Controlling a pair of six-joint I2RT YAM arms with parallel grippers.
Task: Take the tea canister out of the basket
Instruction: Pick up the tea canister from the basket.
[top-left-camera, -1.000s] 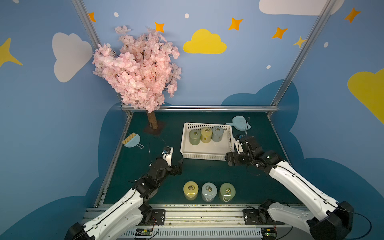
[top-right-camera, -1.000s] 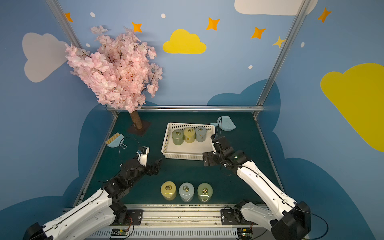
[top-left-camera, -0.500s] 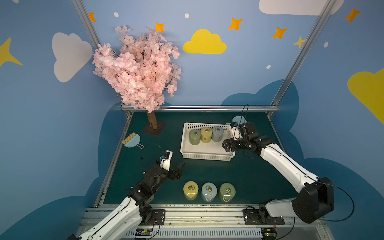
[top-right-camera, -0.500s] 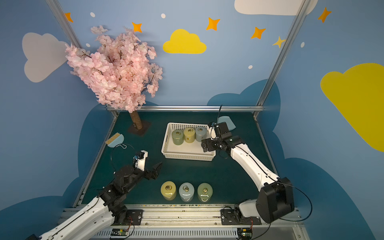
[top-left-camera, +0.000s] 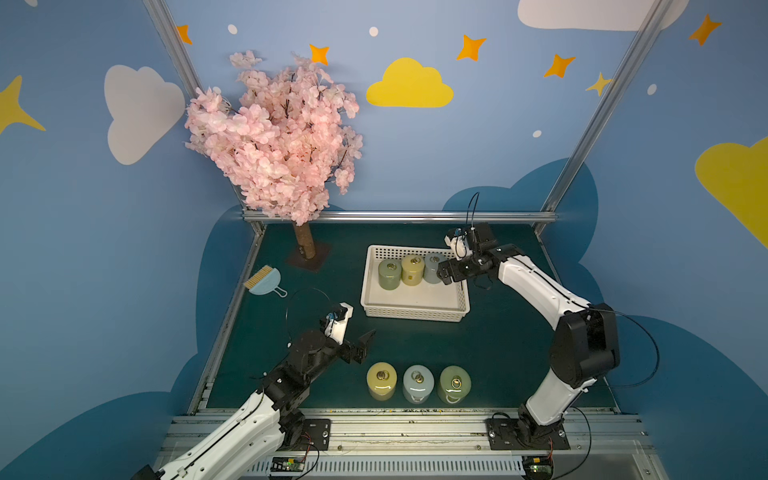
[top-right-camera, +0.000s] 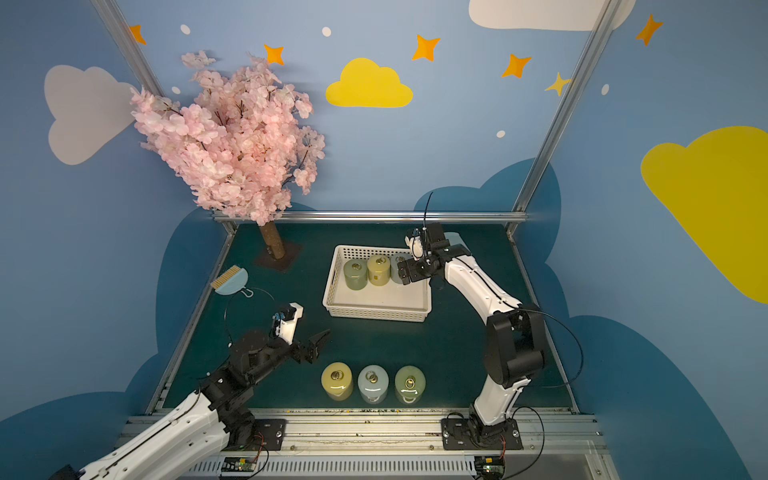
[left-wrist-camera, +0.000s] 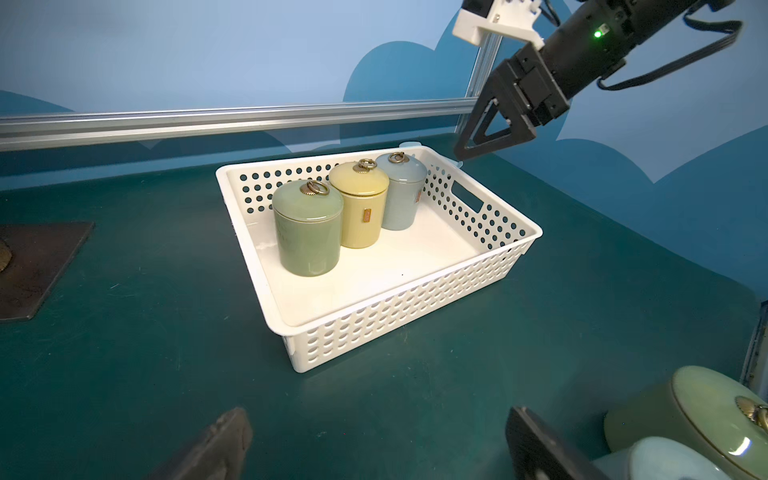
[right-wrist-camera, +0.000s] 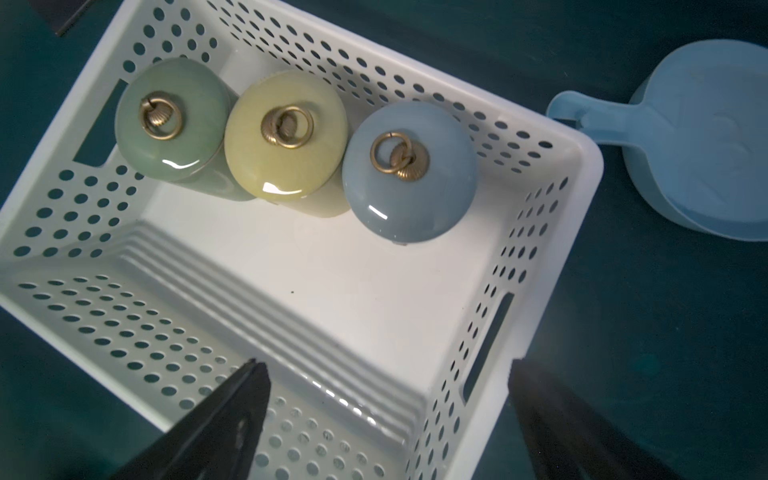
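Dustpan (right-wrist-camera: 706, 137) beside basket (right-wrist-camera: 588, 166) corner, three canisters (right-wrist-camera: 286, 166) inside, left and right jaws wide

In both top views the black right gripper (top-left-camera: 444, 276) hid part of the blue-grey lidded ceramic canister (top-left-camera: 430, 268) in the white perforated plastic basket (top-left-camera: 411, 309). In the right wrist view the light-blue plastic dustpan (right-wrist-camera: 706, 137) ran off the edge, and the gripper's dark fingers (right-wrist-camera: 216, 432) were blurred

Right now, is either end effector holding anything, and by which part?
Nothing is held. The right end effector hangs open above the basket, near the blue-grey canister without touching it; the left end effector is open over the mat, empty.
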